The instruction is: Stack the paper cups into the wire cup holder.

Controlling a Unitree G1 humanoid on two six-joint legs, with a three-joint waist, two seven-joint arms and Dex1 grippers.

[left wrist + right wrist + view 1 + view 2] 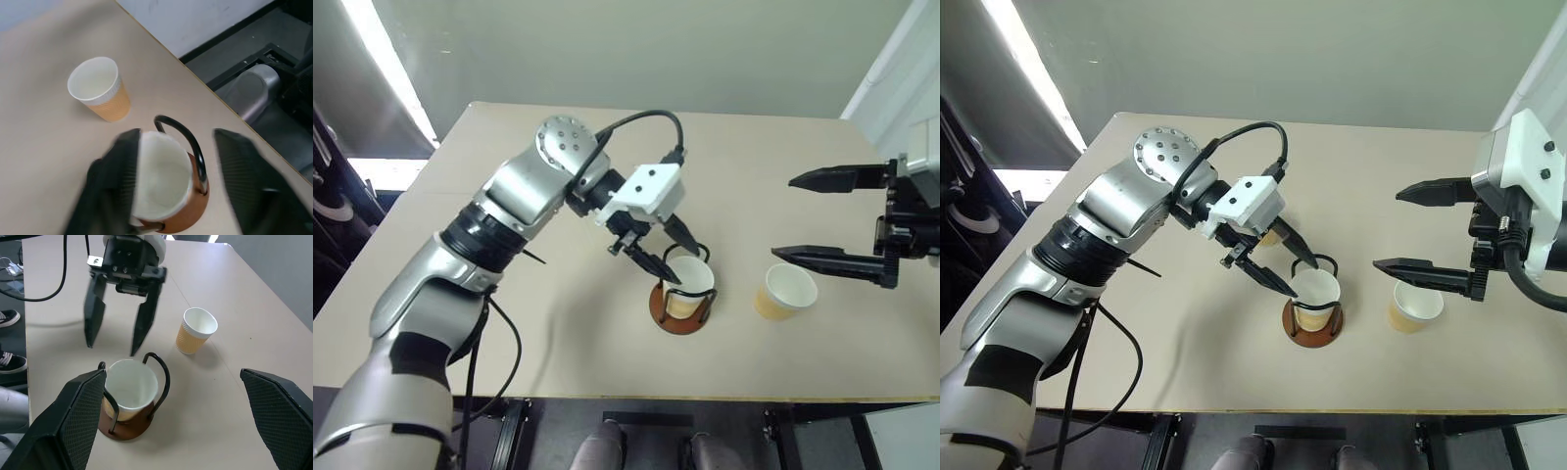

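Note:
The wire cup holder stands near the table's front edge with a paper cup upright inside its black loops. My left gripper hovers just over that cup's rim, open, its fingers apart and gripping nothing. A second paper cup stands on the table to the holder's right, just below my right gripper, which is wide open and empty. A third paper cup stands behind the left gripper, mostly hidden in the eye views.
The beige table has bare surface left of the holder and toward the back. Its front edge runs close to the holder. A black cable loops over the left wrist.

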